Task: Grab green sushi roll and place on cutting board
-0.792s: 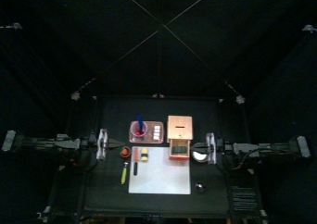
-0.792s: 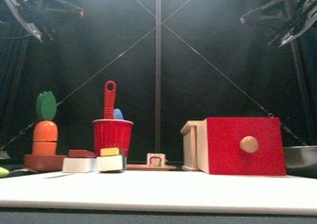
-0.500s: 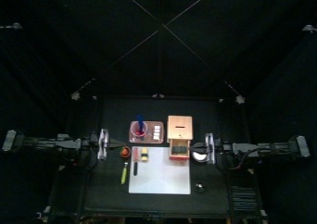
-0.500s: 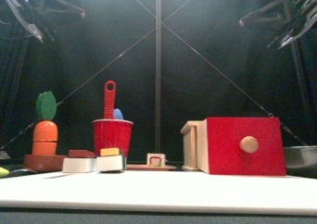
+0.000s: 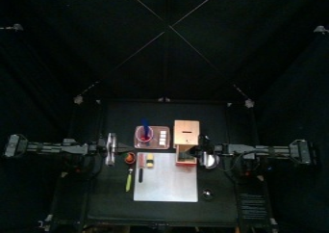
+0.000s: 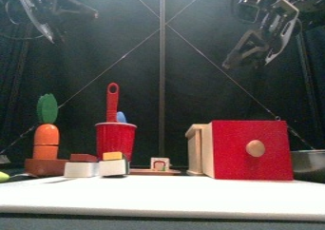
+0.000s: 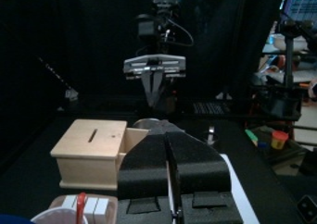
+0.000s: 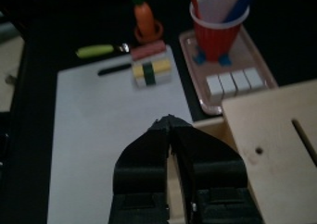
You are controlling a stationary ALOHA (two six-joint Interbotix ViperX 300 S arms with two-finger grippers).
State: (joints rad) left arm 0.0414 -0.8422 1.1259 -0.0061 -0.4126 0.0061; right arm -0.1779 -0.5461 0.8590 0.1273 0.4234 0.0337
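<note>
The counter [image 5: 115, 213] carries everything, and the cutting board [image 8: 118, 126] lies flat and mostly bare on its near middle, open as a landing spot. Behind the board's far-right corner stands the wooden box [image 6: 238, 149] with its red face, tall enough to crowd any approach from that side. Far of the board, a tray [image 8: 251, 56] holds the red cup [image 8: 218, 22] with utensils upright in it. At the far left a carrot [image 6: 47, 125] stands in a small bowl.

A yellow sushi piece with a dark band sits on the board's far-left corner, among small blocks. The right gripper [image 8: 170, 135] hangs above the board's right edge by the box, jaws pressed together and holding nothing; they must spread before any grasp. The left gripper [image 7: 170, 146] hovers raised on the left, jaws likewise closed and empty.
</note>
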